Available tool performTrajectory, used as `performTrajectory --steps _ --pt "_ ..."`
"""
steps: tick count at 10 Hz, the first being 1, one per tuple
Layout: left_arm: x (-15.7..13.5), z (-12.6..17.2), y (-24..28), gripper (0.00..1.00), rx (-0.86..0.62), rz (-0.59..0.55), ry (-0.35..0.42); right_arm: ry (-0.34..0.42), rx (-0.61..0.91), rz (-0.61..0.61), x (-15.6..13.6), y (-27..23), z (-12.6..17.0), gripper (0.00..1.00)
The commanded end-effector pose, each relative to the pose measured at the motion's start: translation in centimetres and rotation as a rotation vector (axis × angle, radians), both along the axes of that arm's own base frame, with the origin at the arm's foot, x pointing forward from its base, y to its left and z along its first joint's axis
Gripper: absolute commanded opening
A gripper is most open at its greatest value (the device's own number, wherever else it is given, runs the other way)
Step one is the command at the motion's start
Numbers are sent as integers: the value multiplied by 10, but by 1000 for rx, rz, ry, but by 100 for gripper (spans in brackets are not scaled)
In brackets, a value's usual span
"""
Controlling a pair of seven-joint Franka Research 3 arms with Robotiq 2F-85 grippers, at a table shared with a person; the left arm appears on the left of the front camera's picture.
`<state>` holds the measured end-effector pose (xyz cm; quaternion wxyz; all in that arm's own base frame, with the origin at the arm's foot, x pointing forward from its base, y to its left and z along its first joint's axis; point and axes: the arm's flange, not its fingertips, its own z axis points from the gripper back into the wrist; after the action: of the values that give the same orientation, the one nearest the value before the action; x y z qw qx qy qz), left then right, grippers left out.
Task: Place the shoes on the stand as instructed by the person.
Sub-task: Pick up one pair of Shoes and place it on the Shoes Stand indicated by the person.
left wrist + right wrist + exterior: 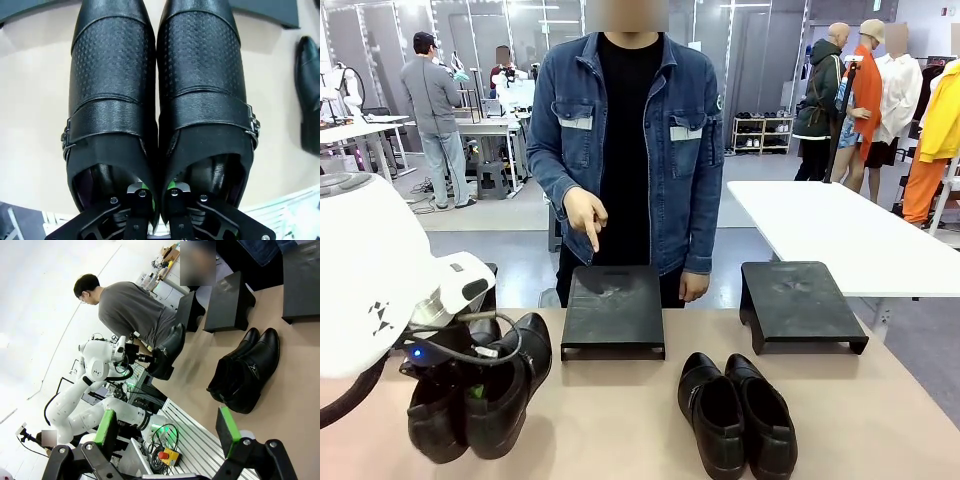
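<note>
You have four shoes point(200, 75) in two pairs. Near left, your left end effector point(157, 196) is clenched on the first pair point(510, 400), one finger inside each shoe. Your right end effector point(166, 426) is released. Near right, the second pair point(715, 420) rests on the bench point(620, 430). Beyond, the person's hand point(584, 212) points down at the middle stand point(613, 305); the right stand point(798, 298) sits apart.

A robotics lab in an open hall. In the right wrist view, a white jointed robot arm point(97, 365) rises at 9 o'clock beside a slotted aluminium base plate point(200, 435), with loose cables and a red emergency-stop button on a yellow box point(166, 456) at 6 o'clock. In the front view, cluttered white workbenches point(490, 125) and a person in a grey jacket point(432, 100) stand at 10 o'clock, a long white table point(840, 235) at 3 o'clock, and a low pale shelf rack point(762, 133) at 1 o'clock
</note>
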<state>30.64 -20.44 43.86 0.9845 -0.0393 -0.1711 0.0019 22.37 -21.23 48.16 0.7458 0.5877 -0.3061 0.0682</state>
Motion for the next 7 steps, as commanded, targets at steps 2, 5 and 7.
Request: performTrajectory --steps 2,5,7 --pt "16 22 -27 7 -43 -20 -166 -22 -4 6 -1 -2 1 100" --pt "67 43 -63 7 -44 -60 -182 -22 -4 6 -1 -2 1 100" --pt "101 57 -98 7 5 -99 -209 -22 -4 6 -1 -2 1 100"
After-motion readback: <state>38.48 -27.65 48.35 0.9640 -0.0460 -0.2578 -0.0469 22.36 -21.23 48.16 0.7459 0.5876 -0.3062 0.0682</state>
